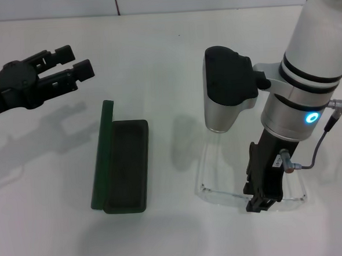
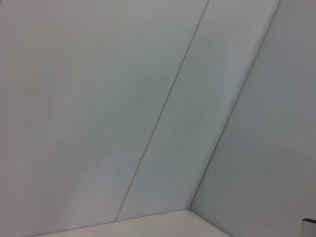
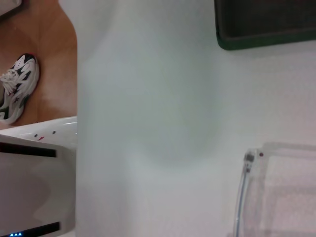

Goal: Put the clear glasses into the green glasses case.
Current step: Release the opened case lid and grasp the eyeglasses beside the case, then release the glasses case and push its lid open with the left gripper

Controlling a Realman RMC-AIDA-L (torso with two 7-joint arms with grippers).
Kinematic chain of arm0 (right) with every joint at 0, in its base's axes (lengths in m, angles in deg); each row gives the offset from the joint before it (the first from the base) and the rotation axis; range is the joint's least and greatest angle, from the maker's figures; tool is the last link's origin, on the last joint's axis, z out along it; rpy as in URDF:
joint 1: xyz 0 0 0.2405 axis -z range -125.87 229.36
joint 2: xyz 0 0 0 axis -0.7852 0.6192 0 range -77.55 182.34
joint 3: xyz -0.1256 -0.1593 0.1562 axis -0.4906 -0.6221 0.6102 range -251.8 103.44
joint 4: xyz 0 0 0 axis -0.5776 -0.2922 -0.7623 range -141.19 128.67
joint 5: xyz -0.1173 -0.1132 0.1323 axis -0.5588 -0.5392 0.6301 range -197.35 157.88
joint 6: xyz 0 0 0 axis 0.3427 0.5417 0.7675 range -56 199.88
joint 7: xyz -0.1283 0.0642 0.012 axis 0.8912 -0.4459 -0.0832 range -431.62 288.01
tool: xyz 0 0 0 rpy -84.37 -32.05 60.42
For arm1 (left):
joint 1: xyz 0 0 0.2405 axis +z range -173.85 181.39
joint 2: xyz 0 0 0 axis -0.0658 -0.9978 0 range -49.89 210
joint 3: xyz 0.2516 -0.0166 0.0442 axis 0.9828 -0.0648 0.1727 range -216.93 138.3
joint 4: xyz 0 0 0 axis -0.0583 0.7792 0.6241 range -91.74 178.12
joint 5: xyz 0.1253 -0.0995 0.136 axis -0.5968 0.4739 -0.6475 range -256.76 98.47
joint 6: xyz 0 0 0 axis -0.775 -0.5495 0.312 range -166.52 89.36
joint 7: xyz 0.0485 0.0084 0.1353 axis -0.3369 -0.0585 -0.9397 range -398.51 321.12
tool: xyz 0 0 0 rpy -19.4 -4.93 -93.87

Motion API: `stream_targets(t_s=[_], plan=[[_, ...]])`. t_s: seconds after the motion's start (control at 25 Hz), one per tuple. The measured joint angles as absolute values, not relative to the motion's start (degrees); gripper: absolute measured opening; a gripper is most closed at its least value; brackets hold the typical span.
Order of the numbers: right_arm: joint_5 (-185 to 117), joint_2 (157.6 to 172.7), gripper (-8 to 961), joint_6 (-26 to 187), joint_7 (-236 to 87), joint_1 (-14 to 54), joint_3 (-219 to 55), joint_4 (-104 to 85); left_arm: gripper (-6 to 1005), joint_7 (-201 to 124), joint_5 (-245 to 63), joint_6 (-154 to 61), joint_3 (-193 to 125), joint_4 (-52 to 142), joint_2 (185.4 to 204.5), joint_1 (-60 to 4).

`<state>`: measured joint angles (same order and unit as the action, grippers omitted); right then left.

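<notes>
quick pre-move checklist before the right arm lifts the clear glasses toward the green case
1. Dark green hard-shell glasses case open, lid upright along its left edge: ok.
2. Case's dark lining free of objects: ok.
3. Transparent plastic glasses resting on the white table, to the right of the case: ok.
4. Right gripper down at the front frame of the glasses: ok; firm grasp: cannot tell.
5. Left gripper open, raised behind and left of the case, out of the path: ok.
6. Table strip between glasses and case unobstructed: ok.
</notes>
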<state>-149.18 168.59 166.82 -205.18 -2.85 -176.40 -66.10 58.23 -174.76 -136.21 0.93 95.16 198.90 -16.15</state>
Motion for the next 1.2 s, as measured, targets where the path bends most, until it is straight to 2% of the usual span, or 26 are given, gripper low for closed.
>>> stream_targets(t_s=[0.12,0.32,0.48,0.68,1.2], plan=[[-149.2,168.59,468,166.7,-205.1,-3.0,-176.4,-65.3,849,58.0,-174.8,-136.2,0.9,94.9,198.89,-16.2],[-149.2,168.59,295,166.2,-205.0,-3.0,-176.4,-64.9,849,57.9,-174.8,-136.2,0.8,94.9,198.88,-16.1],[-149.2,168.58,192,166.0,-204.8,-2.7,-176.3,-64.9,848,57.9,-174.8,-136.2,0.8,94.9,198.89,-16.0],[-149.2,168.58,129,166.0,-204.5,-2.3,-176.0,-65.1,848,57.9,-174.8,-136.2,0.8,94.9,198.94,-15.8],[-153.4,168.27,123,168.8,-208.2,5.4,-171.1,-80.6,846,58.3,-174.5,-136.2,0.8,95.5,198.0,-15.9]])
